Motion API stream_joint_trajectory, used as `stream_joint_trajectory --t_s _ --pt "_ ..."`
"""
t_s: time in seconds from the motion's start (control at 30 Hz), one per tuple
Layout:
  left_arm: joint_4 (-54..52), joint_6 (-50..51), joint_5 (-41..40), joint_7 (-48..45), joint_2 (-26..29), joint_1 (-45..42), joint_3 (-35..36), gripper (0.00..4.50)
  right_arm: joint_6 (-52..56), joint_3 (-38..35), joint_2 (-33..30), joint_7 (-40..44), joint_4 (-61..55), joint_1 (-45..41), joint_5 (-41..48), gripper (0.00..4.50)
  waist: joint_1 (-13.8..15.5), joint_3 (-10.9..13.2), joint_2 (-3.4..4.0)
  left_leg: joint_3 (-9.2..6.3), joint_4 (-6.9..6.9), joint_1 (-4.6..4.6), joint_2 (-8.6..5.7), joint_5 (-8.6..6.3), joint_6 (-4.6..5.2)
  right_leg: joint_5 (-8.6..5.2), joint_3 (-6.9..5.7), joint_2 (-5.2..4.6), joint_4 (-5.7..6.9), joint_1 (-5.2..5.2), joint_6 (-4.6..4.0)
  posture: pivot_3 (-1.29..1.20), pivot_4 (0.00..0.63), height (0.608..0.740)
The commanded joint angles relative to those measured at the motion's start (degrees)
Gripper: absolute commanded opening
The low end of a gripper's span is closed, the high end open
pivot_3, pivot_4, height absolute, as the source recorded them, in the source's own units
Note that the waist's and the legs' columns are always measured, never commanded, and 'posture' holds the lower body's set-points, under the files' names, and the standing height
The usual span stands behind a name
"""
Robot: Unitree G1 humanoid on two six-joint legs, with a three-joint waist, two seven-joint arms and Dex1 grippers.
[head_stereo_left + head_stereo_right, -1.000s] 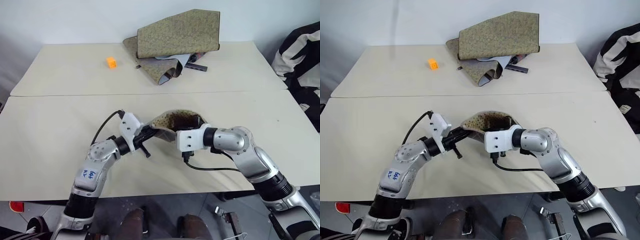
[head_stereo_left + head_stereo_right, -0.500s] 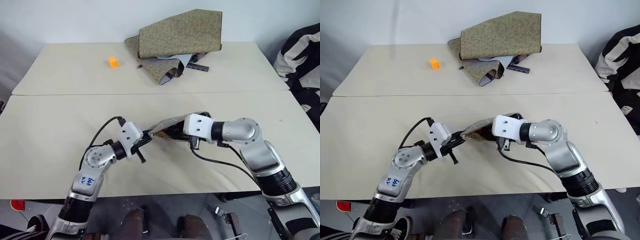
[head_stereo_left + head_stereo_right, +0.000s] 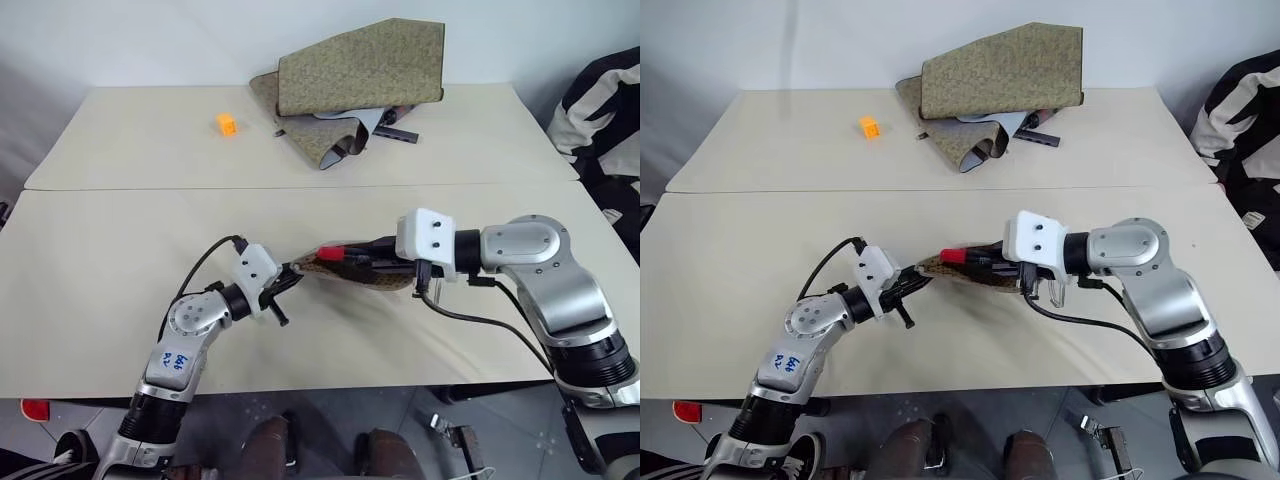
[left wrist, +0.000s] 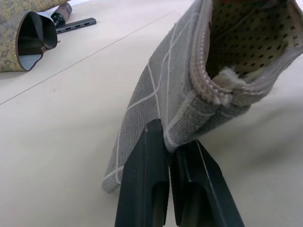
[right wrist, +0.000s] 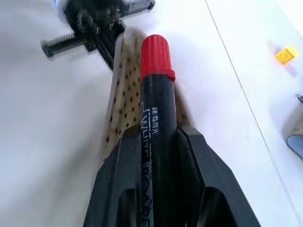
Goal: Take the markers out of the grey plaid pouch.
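Pinching one end of the grey plaid pouch (image 4: 165, 109), the left gripper (image 4: 166, 156) has its 2 black fingers (image 4: 144, 189) clenched on the fabric just below the zipper edge, so the pouch's open mouth and brown dotted lining rise past the fingertips. In the head views the pouch (image 3: 365, 272) hangs stretched between the 2 grippers, over the middle of the near table.

The right gripper (image 3: 385, 258) grasps the red-and-black marker (image 5: 156, 118): the black barrel lies lengthwise between the 2 fingers (image 5: 120, 189), and the red cap juts out beyond the fingertips, above the pouch's dotted lining. From the head camera the red cap (image 3: 954, 256) shows at the pouch's upper edge, pointing toward the left gripper.

On the far table lie a small orange cube (image 3: 226, 124) and, near the back edge, an olive-green folded fabric case (image 3: 350, 85).
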Motion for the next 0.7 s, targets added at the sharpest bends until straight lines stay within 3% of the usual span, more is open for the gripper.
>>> stream_joint_trajectory --t_s 0.03,0.13,0.2,0.3,0.47,0.7 --pt "-0.29 -0.15 -0.66 -0.03 0.42 0.30 1.57 0.00 7.85 -8.55 -0.58 -3.20 -0.71 -3.29 7.60 0.65 -0.03 0.00 0.00 0.00 0.00 0.00 0.00 0.00 0.00 0.00 0.00 -0.01 -0.01 0.00 0.00 0.00 0.150 0.740" --pt "-0.63 -0.09 -0.99 -0.46 0.85 0.62 2.08 0.00 11.96 -12.72 -0.95 -8.43 4.47 -4.30 8.07 0.65 -0.06 0.00 -0.01 -0.02 0.00 0.00 0.03 0.00 0.00 0.01 0.00 -0.04 -0.01 0.00 -0.02 0.00 0.150 0.740" --pt "-0.69 -0.18 -1.00 -0.59 0.93 0.68 2.19 0.00 9.71 -13.14 -1.40 -17.20 11.26 -4.42 1.15 0.65 -0.08 0.00 -0.01 -0.02 0.00 0.00 0.04 -0.01 -0.01 0.02 -0.01 -0.04 -0.02 0.00 -0.03 0.00 0.150 0.740" --pt "-0.61 -0.26 -0.92 -0.59 0.94 0.55 2.12 0.00 6.50 -11.81 -2.33 -22.23 15.75 -2.95 -3.78 0.65 0.10 0.00 0.00 0.01 0.00 -0.07 -0.03 0.00 -0.01 0.01 -0.02 -0.02 -0.01 -0.06 -0.03 0.00 0.150 0.740" --pt "-0.81 -0.17 -1.11 -0.67 0.85 0.26 2.23 0.00 13.82 -17.28 3.83 -33.26 21.72 1.78 -2.77 0.65 -0.08 0.00 0.00 0.04 -0.01 -0.15 0.00 0.03 0.01 0.01 -0.06 0.10 0.01 -0.12 -0.02 0.00 0.150 0.740" --pt "-0.67 -0.24 -1.12 -0.65 0.80 0.10 2.59 0.00 14.86 -17.89 5.63 -36.49 20.38 6.91 -2.37 0.65 -0.12 0.01 0.02 0.05 -0.01 -0.18 -0.04 0.07 0.07 0.02 -0.06 0.12 0.01 -0.13 -0.02 0.00 0.150 0.740"
